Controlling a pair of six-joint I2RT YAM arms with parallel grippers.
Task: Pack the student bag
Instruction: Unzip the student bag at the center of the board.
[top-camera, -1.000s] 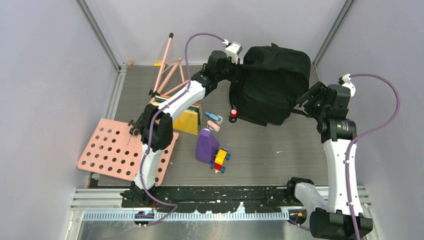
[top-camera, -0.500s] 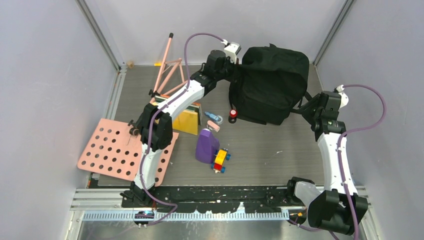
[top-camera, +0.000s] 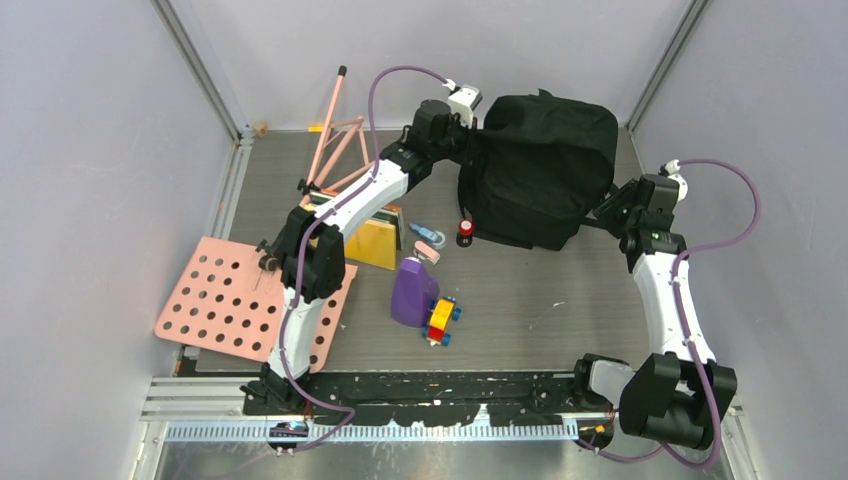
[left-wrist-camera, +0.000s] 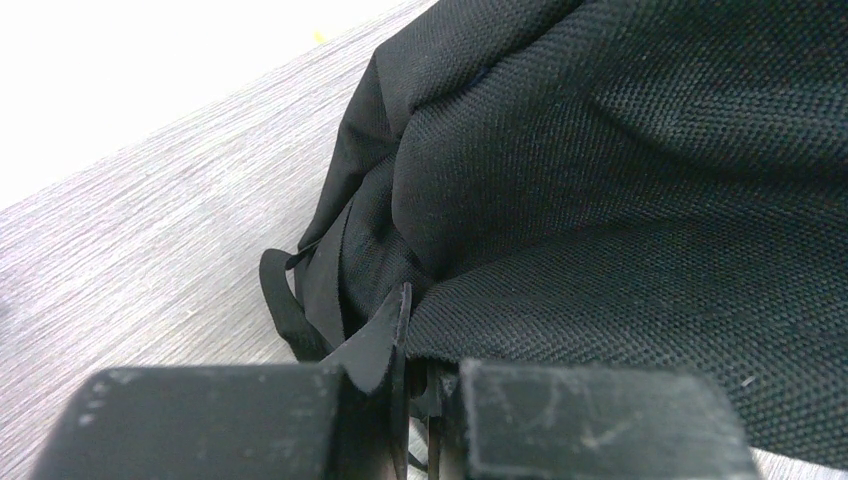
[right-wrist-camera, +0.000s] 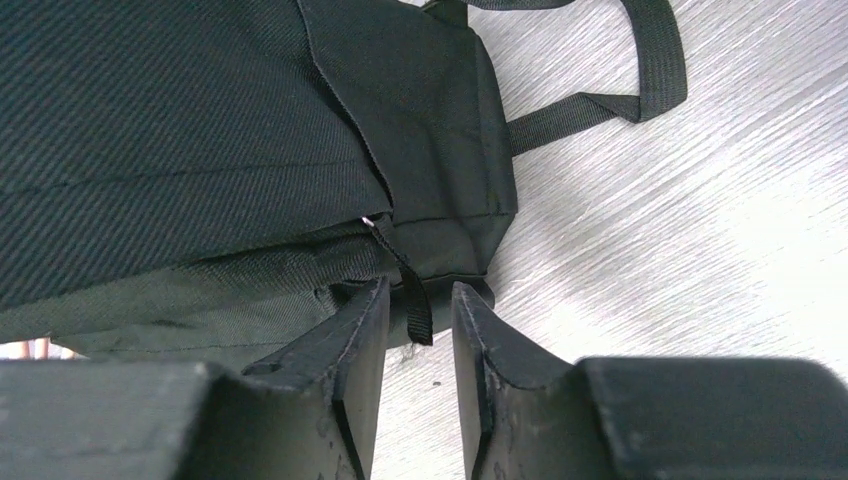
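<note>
Student bag (top-camera: 545, 165), one only, slumps on table (top-camera: 560, 300).

We are not reading any text, number, brand or sign in these views. The student bag (top-camera: 540, 170) is showing only plain black fabric, and the purple bottle (top-camera: 412, 292) is appearing too small to show us any label.

Left arm (top-camera: 350, 205) and right arm (top-camera: 668, 300): white shells, black joints.
A purple cable (top-camera: 408, 68) runs back from each wrist; the fingers (right-wrist-camera: 350, 370) out front are matte black wedges, scuffed and scratched.
</note>
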